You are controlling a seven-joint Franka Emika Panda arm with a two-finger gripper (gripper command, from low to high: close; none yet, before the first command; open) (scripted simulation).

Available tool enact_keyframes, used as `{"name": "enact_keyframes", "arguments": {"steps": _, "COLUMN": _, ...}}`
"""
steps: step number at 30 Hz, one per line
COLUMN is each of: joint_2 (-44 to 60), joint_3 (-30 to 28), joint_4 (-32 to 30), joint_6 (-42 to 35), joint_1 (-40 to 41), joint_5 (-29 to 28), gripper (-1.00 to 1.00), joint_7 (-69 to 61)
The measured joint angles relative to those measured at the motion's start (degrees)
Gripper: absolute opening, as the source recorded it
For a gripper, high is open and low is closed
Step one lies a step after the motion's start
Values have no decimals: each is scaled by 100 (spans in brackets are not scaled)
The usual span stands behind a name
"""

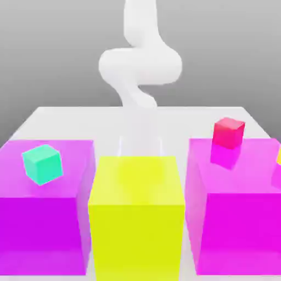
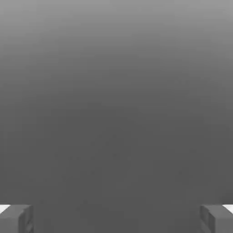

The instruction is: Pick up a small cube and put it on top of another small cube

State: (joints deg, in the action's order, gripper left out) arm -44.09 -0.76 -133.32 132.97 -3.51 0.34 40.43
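Exterior view: starting out, nothing picked yet. Green cube (image 1: 41,163) sitting left, red cube (image 1: 228,132) far right on the bench (image 1: 181,123). Claw (image 2: 116,218) spread, empty, needing lowering over one cube.

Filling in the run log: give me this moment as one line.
gripper: open, holding nothing | green cube: exterior view's left, ungrasped | red cube: exterior view's right, ungrasped | stacking: not yet done

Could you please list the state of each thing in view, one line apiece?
pincer: open, nothing between its fingers.
green cube: tilted, on the left magenta block.
red cube: at the back of the right magenta block, unheld.
yellow block: upright, bare on top.
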Motion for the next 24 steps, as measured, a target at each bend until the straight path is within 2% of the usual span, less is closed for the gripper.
{"name": "enact_keyframes", "arguments": {"steps": 12, "joint_2": 1077, "joint_3": -252, "joint_4": -938, "joint_6": 684, "joint_1": -2192, "joint_5": 332, "gripper": 0, "joint_7": -3154}}
{"name": "enact_keyframes", "arguments": {"steps": 24, "joint_2": 2164, "joint_3": -256, "joint_4": -1872, "joint_6": 1351, "joint_1": -4232, "joint_5": 715, "gripper": 0, "joint_7": -6330}}
